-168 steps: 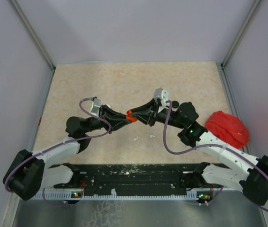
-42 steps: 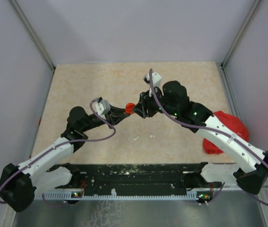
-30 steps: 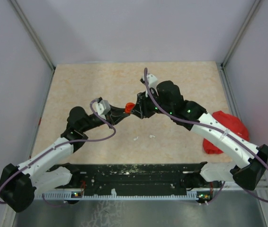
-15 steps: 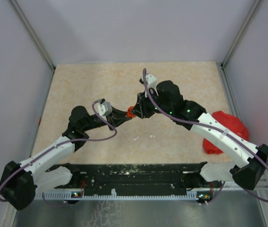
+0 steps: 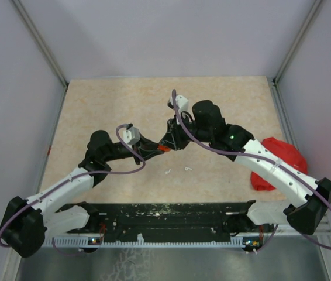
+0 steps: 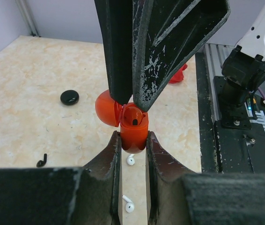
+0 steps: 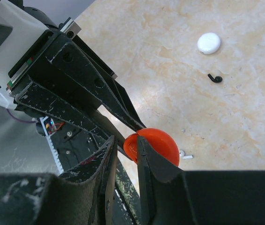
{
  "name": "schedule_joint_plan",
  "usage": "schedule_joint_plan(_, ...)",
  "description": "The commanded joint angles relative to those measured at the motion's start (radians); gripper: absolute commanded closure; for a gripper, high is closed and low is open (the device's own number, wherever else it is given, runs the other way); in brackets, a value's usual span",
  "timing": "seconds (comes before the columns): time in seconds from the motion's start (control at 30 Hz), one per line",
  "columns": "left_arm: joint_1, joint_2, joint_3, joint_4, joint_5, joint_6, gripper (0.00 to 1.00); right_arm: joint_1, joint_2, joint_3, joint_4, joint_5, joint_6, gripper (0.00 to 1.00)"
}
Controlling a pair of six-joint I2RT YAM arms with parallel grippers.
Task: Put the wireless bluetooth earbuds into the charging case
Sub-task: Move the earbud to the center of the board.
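My left gripper (image 5: 160, 148) (image 6: 133, 140) is shut on the body of an orange charging case (image 6: 133, 132) (image 5: 163, 148) (image 7: 160, 145), held above the table with its lid (image 6: 106, 108) hinged open. My right gripper (image 5: 167, 142) (image 6: 131, 104) (image 7: 125, 140) points down into the case mouth, its fingers almost together, with no earbud visible between them. A dark slot shows in the case cavity. Two white earbuds (image 6: 130, 160) (image 6: 128, 206) (image 5: 168, 172) (image 5: 187, 169) lie on the table below the case. A black earbud (image 6: 41, 161) (image 7: 215, 78) lies further off.
A round black case (image 6: 69, 97) and a round white case (image 7: 209, 43) rest on the beige tabletop (image 5: 107, 111). A big red cloth-like lump (image 5: 279, 161) sits at the right edge beside the right arm. Grey walls enclose three sides.
The left gripper has lowered the orange case a little. The right gripper followed it down onto the case mouth and its jaws widened slightly.
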Motion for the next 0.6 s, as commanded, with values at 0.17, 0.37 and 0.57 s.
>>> schedule_joint_plan(0.17,-0.001,-0.006,0.013,0.043,0.007,-0.030,0.99,0.007,-0.063,0.006,0.073,0.048,-0.061,0.72)
schedule_joint_plan(0.37,-0.002,-0.035,0.000,-0.023,-0.157,-0.033,0.99,0.006,-0.101,0.021,-0.022,0.268,-0.066,0.65)
schedule_joint_plan(0.57,0.000,-0.119,0.026,-0.228,-0.289,0.031,0.99,-0.044,-0.080,0.003,-0.184,0.444,0.004,0.62)
